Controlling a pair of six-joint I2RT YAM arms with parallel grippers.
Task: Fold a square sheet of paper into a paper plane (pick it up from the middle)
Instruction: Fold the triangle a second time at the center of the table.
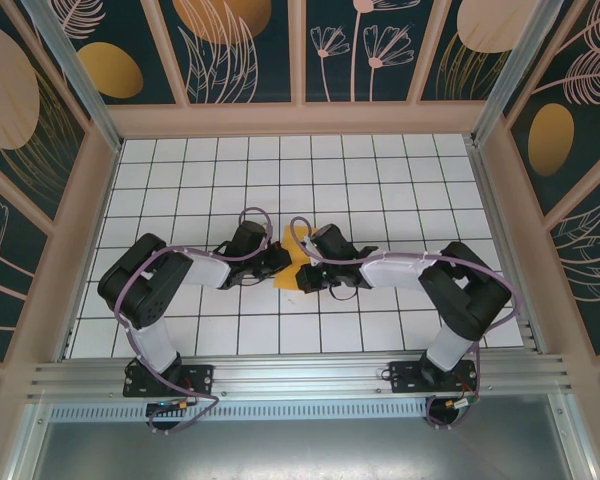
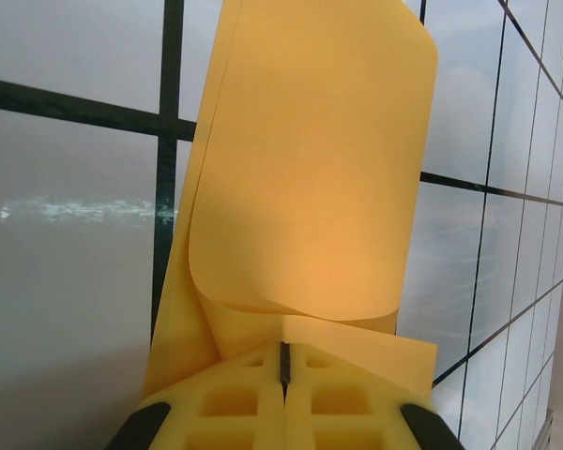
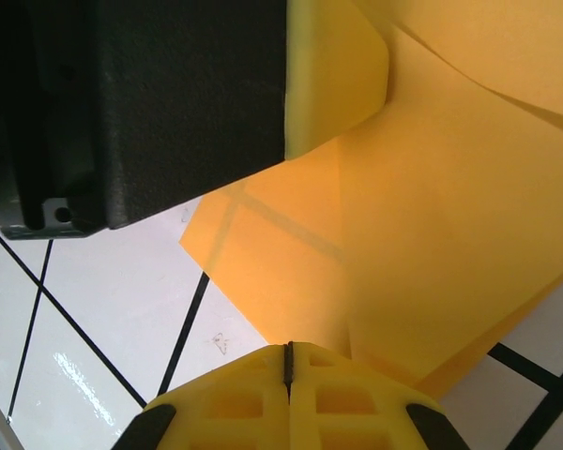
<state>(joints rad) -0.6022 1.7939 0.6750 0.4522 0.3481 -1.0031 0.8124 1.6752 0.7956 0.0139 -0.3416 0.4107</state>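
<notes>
the paper [image 1: 295,262] curls at the middle of the table [image 1: 180,170]. left gripper [image 2: 284,367] and right gripper [image 3: 288,358] each have pads pressed together, seemingly pinching its edges. grip firmly and move evenly for a straight crease.

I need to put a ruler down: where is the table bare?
Bare: the far rows of table up to the back wall, and the near strip along the metal rail. Crowded: the middle, where left gripper and right gripper meet on the paper.
</notes>
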